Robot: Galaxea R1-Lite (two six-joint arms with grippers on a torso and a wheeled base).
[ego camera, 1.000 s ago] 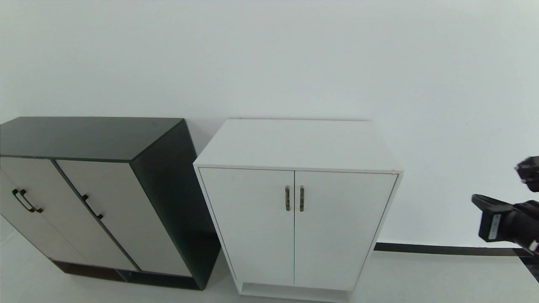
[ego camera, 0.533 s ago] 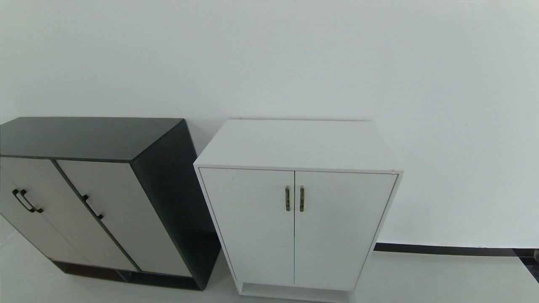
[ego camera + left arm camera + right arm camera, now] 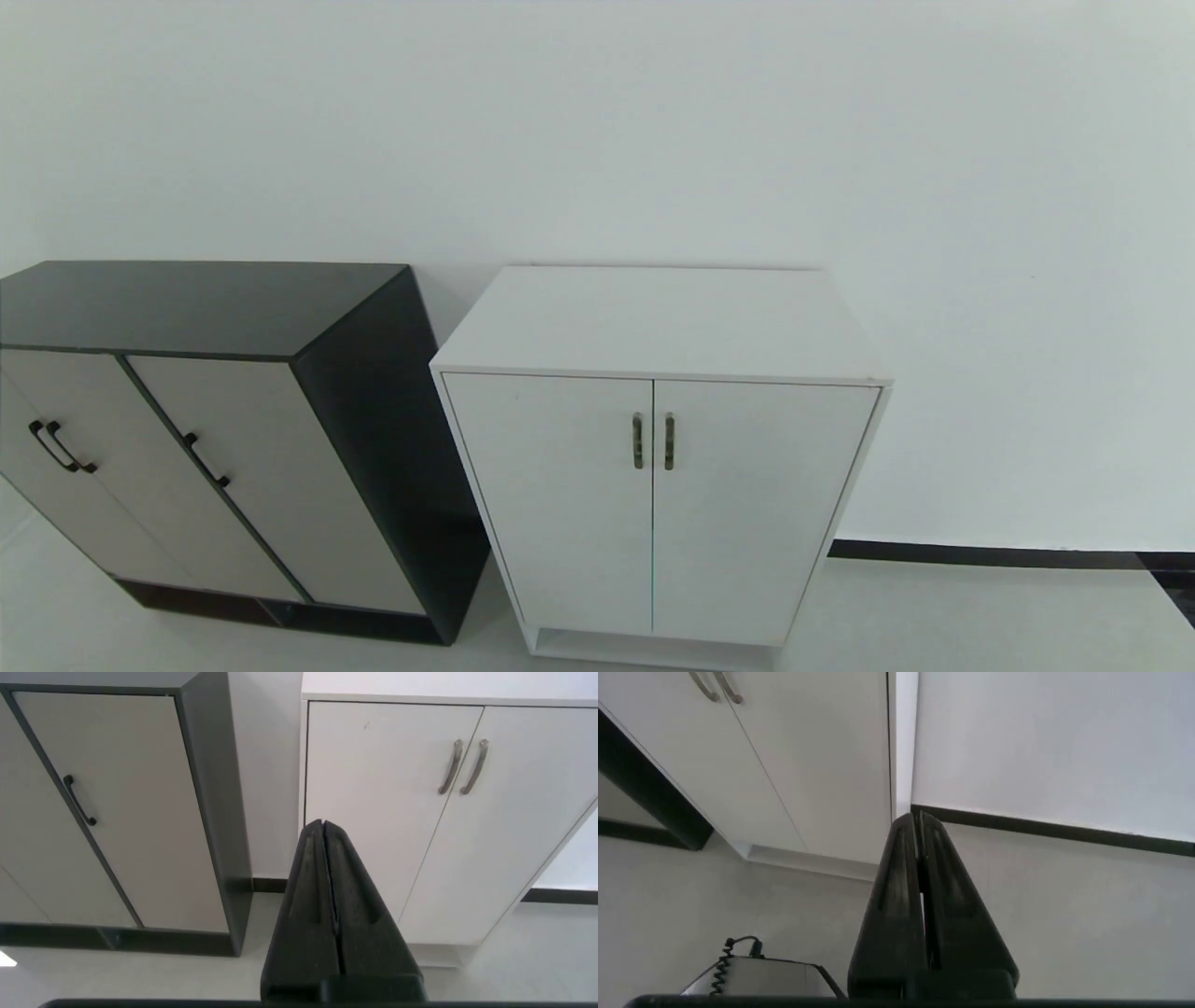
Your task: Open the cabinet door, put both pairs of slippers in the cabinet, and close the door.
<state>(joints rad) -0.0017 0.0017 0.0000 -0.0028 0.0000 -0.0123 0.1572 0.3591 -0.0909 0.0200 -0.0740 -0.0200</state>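
The right gripper [image 3: 918, 823], fingers pressed together on nothing, has drawn back from where it hung off the cabinet's right side a second ago. The left gripper [image 3: 323, 827] is likewise closed and empty. Ahead of both, well apart, stands the white cabinet [image 3: 560, 504], doors shut, with a black cabinet [image 3: 373, 420] just beside it on the left gripper's side. Whether the slippers lie behind those doors I cannot tell.

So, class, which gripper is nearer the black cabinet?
Left. The left gripper points near the gap beside the black cabinet; the right gripper points at the far edge of the white cabinet.
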